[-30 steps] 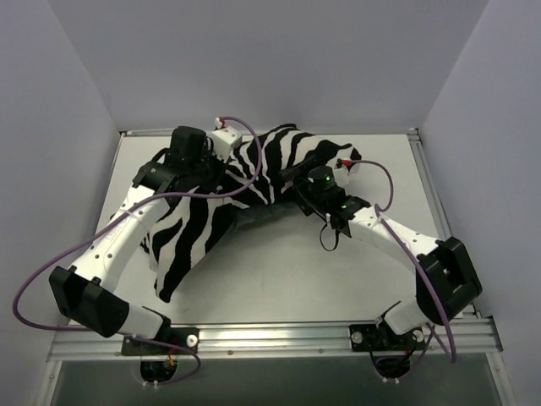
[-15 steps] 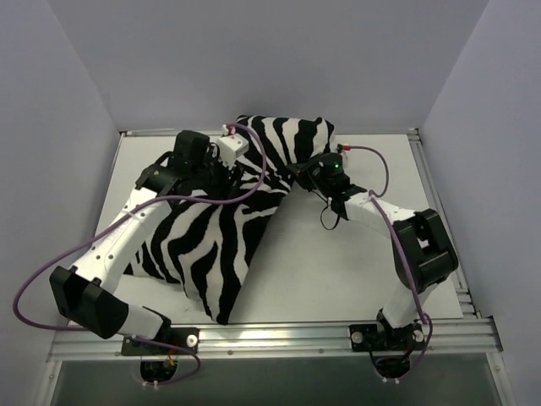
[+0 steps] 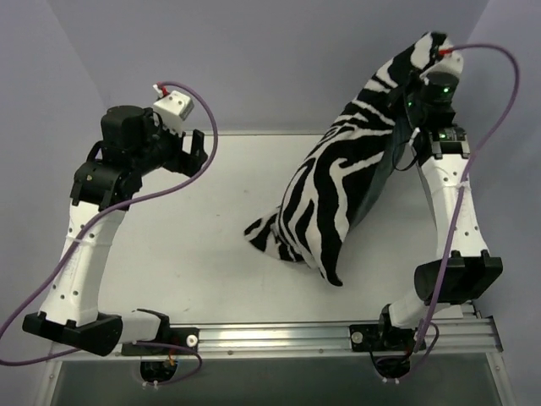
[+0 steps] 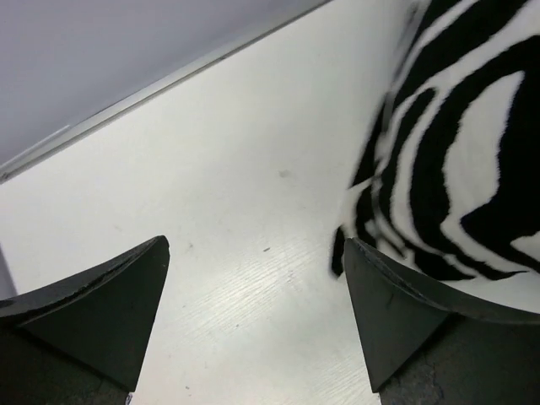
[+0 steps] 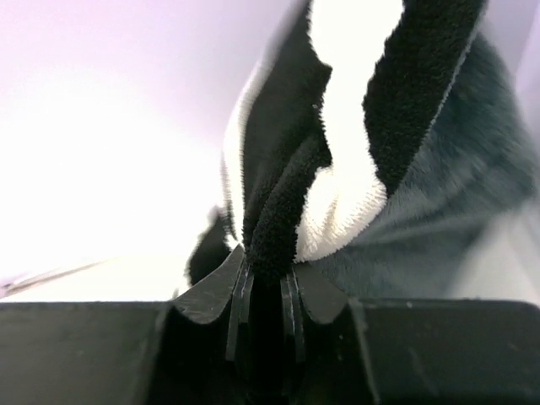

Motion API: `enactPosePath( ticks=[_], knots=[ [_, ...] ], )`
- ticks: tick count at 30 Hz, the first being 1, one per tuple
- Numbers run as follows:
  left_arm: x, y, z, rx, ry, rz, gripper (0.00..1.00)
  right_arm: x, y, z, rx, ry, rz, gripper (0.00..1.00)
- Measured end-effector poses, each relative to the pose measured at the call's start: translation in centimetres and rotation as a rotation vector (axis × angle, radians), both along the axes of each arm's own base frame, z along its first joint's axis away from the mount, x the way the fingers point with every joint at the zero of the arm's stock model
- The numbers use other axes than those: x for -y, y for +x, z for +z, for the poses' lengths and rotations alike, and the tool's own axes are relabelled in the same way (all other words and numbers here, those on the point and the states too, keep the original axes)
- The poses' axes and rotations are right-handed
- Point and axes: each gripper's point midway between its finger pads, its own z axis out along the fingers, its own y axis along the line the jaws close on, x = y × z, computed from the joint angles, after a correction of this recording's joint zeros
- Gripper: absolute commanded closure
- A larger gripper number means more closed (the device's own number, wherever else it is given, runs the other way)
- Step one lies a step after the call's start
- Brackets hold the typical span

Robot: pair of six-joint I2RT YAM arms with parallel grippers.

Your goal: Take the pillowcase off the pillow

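The zebra-striped pillowcase (image 3: 338, 194) hangs bulging from its top corner, its lower end resting on the white table (image 3: 194, 254). Its dark grey face (image 3: 380, 182) shows along the right side. My right gripper (image 3: 420, 76) is raised high at the back right and shut on that top corner. In the right wrist view a thick fold of the pillowcase (image 5: 354, 126) is pinched in the right gripper (image 5: 266, 270). My left gripper (image 3: 197, 148) hovers open and empty at the left. In its wrist view the left gripper (image 4: 253, 253) looks down on bare table, the pillowcase (image 4: 456, 152) off to the right. The pillow is hidden.
An aluminium rail (image 3: 279, 334) runs along the table's near edge, with both arm bases on it. Pale walls enclose the table on three sides. Purple cables (image 3: 207, 127) loop from each wrist.
My right gripper closed on the pillowcase and hauled it up off the table toward the back right. My left gripper let go of the fabric, opened wide and drew back left.
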Motion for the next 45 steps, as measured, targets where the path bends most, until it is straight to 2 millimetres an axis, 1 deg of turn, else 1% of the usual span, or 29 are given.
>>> enactPosePath(
  ticks=[2,3,5,6,7,8,9,11,12,13,15,16,18,20,21,23,24,27,28,29,30,32,34,35,36,39,40,42,45],
  knots=[
    [-1.5,0.8,0.1,-0.007,-0.012,0.062,0.06,0.6,-1.1,5.4,0.089,-0.115,0.003,1.00],
    [-1.9,1.0,-0.1,-0.017,-0.017,0.079,0.06,0.4,-1.8,7.9,0.127,-0.172,0.013,1.00],
    [-2.0,1.4,-0.6,-0.039,-0.026,0.094,0.06,-1.4,-3.0,11.6,0.186,-0.282,0.055,1.00],
    [-2.0,1.5,-0.8,-0.051,-0.034,0.097,0.06,-3.4,-3.8,13.2,0.207,-0.345,0.103,1.00],
    [-2.0,1.5,-0.9,-0.060,-0.043,0.096,0.06,-5.9,-4.1,14.0,0.222,-0.392,0.158,1.00],
    [-2.3,1.6,-1.0,-0.067,-0.054,0.104,0.06,-8.7,-4.4,14.4,0.235,-0.433,0.219,1.00],
    [-2.7,1.7,-1.0,-0.073,-0.069,0.113,0.06,-11.9,-4.2,13.9,0.234,-0.478,0.291,1.00],
    [-3.7,2.0,-0.9,-0.085,-0.100,0.141,0.06,-18.3,-4.2,11.8,0.225,-0.557,0.435,1.00],
    [-4.4,2.1,-0.9,-0.090,-0.116,0.161,0.06,-21.9,-3.8,9.3,0.194,-0.599,0.513,1.00],
    [-5.1,2.3,-0.9,-0.096,-0.132,0.184,0.06,-26.1,-3.5,6.2,0.157,-0.647,0.601,1.00],
    [-6.4,2.6,-0.9,-0.102,-0.152,0.224,0.06,-33.2,-3.2,-0.6,0.088,-0.716,0.754,1.00],
    [-7.0,2.6,-0.9,-0.105,-0.161,0.241,0.06,-36.5,-3.6,-4.2,0.057,-0.743,0.833,1.00],
    [-8.1,2.5,-1.1,-0.112,-0.179,0.272,0.06,-41.8,-5.2,-11.9,-0.025,-0.795,0.993,1.00],
    [-9.3,2.3,-1.3,-0.114,-0.193,0.307,0.06,-45.2,-7.7,-17.0,-0.080,-0.813,1.129,1.00],
    [-10.0,2.2,-1.4,-0.116,-0.200,0.331,0.06,-46.4,-9.2,-18.6,-0.098,-0.808,1.193,1.00],
    [-11.3,2.0,-1.4,-0.112,-0.209,0.375,0.06,-47.6,-11.7,-20.4,-0.137,-0.791,1.295,1.00],
    [-11.9,2.0,-1.3,-0.108,-0.212,0.394,0.06,-47.8,-12.6,-20.6,-0.148,-0.779,1.328,1.00],
    [-13.1,2.0,-1.0,-0.091,-0.208,0.433,0.06,-47.4,-13.6,-20.1,-0.165,-0.757,1.373,0.89],
    [-13.4,2.0,-0.9,-0.088,-0.206,0.441,0.06,-47.0,-13.7,-19.9,-0.175,-0.757,1.377,0.71],
    [-13.6,2.1,-0.9,-0.084,-0.200,0.450,0.06,-46.5,-13.9,-19.5,-0.183,-0.755,1.376,0.62],
    [-13.8,2.2,-1.0,-0.081,-0.193,0.457,0.06,-45.8,-14.2,-18.9,-0.187,-0.759,1.380,0.47],
    [-14.2,2.3,-1.7,-0.080,-0.171,0.468,0.05,-44.4,-14.7,-17.7,-0.196,-0.754,1.369,0.34],
    [-14.7,2.5,-3.2,-0.096,-0.134,0.480,0.05,-42.6,-15.5,-16.3,-0.202,-0.758,1.354,0.25],
    [-15.0,2.6,-4.3,-0.117,-0.116,0.489,0.05,-41.9,-16.0,-15.4,-0.201,-0.753,1.342,0.23],
    [-15.3,2.6,-5.6,-0.142,-0.094,0.500,0.05,-41.2,-16.4,-14.5,-0.195,-0.746,1.330,0.21],
    [-16.2,3.1,-9.8,-0.242,-0.048,0.533,0.06,-39.1,-17.4,-11.8,-0.179,-0.693,1.280,0.07],
    [-16.4,3.3,-10.8,-0.269,-0.039,0.539,0.06,-38.3,-17.4,-10.8,-0.169,-0.657,1.250,0.06],
    [-16.6,3.7,-13.3,-0.336,-0.028,0.551,0.06,-36.6,-16.3,-9.1,-0.139,-0.587,1.158,0.06],
    [-16.6,4.9,-16.4,-0.424,-0.030,0.564,0.06,-33.6,-12.7,-7.4,-0.129,-0.497,0.963,0.08]
  ],
)
